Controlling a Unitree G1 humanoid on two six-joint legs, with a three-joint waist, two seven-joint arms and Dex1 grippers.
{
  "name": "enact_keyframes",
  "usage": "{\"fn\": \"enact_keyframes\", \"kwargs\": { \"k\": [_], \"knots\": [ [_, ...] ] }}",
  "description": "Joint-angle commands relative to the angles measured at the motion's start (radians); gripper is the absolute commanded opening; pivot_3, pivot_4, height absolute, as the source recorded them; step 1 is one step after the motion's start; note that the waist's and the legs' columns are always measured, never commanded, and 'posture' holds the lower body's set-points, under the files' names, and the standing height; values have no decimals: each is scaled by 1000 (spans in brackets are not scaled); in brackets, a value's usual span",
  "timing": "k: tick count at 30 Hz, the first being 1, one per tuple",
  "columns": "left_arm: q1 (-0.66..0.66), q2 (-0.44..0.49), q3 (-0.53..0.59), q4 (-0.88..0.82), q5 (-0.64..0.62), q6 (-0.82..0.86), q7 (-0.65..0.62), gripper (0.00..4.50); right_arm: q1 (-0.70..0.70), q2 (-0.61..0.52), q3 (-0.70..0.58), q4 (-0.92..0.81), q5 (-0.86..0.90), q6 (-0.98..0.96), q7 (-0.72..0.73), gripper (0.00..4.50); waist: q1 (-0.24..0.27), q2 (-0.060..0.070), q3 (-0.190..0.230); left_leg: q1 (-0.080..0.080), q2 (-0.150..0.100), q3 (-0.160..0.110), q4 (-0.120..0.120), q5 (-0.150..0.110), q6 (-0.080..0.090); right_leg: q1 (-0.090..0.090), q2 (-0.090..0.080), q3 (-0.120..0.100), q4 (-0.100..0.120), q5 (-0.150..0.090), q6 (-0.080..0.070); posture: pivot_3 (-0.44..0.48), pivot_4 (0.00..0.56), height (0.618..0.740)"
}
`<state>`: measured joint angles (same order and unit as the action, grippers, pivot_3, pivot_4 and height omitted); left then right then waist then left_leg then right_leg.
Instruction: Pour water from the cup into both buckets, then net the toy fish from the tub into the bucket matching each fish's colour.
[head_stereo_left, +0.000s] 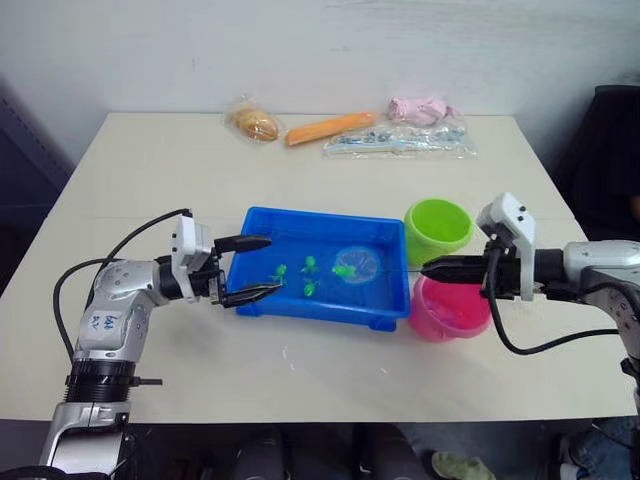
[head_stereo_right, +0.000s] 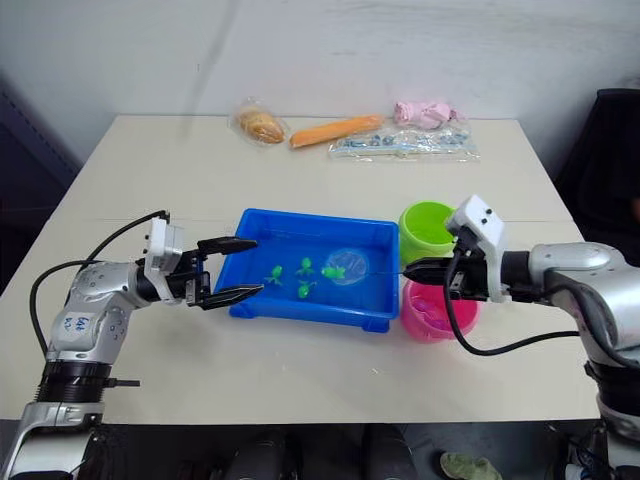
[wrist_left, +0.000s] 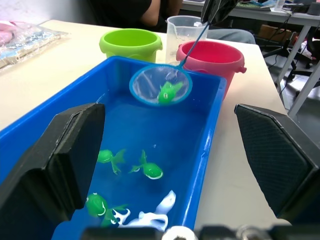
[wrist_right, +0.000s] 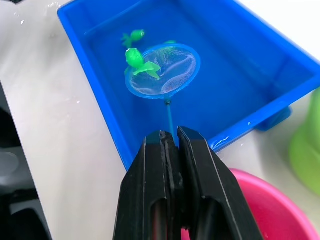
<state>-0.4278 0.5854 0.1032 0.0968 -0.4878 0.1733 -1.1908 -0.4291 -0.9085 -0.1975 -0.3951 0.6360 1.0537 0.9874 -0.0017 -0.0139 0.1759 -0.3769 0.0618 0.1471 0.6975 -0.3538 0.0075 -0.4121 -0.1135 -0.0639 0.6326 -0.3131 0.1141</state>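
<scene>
Two grippers work at the near part of the bench (head_stereo_left: 300, 370). The left gripper (head_stereo_left: 252, 268) has its jaws spread wide at the left end of the tub (head_stereo_left: 392, 310), one finger above the rim and one at the near corner, gripping nothing. The right gripper (head_stereo_left: 428, 268), over the pink bucket (head_stereo_left: 450, 312), has its jaws clamped on the handle of the net (wrist_right: 162, 70). The net's hoop lies inside the tub toward its right end, with one green fish (wrist_right: 139, 63) on the mesh. Three more green fish (wrist_left: 147, 170) sit in the tub's water; the white patch at the tub's near corner is a reflection. The green bucket (head_stereo_left: 438, 228) stands just behind the pink one, beside the tub's far right corner. The cup (wrist_left: 183, 31) stands to the right of both buckets. Bagged items (head_stereo_left: 398, 140) lie along the far edge.
</scene>
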Motion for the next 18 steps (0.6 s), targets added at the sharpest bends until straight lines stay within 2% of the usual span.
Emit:
{"fn": "enact_keyframes", "kwargs": {
  "k": [1,5,10,14,18],
  "knots": [
    [-11,-17,27,-9,-35,4,15,4467,21,3,-104,-71,61,21,-57,0,0,0,0,0,0,0,0,0,0,0,0,0,0,0,0,0,150,740],
    [-41,-57,25,-11,-60,48,56,4467,91,24,-259,-146,143,74,-140,0,2,0,0,0,0,0,0,0,0,0,0,0,0,0,0,0,150,740],
    [-88,-84,28,-14,-68,61,74,4467,153,11,-421,-159,199,107,-214,0,3,0,0,0,-2,0,0,0,0,1,0,0,-1,0,0,0,150,740],
    [-139,-110,28,-8,-79,89,102,4467,197,-13,-477,-131,184,86,-243,0,2,0,0,0,-5,0,0,0,0,1,0,0,-1,0,0,0,150,740],
    [-185,-142,6,-11,-65,91,124,4467,233,-44,-465,-75,114,10,-256,0,2,0,0,0,-6,0,0,0,0,1,0,0,-2,0,1,0,150,740]
  ]
}}
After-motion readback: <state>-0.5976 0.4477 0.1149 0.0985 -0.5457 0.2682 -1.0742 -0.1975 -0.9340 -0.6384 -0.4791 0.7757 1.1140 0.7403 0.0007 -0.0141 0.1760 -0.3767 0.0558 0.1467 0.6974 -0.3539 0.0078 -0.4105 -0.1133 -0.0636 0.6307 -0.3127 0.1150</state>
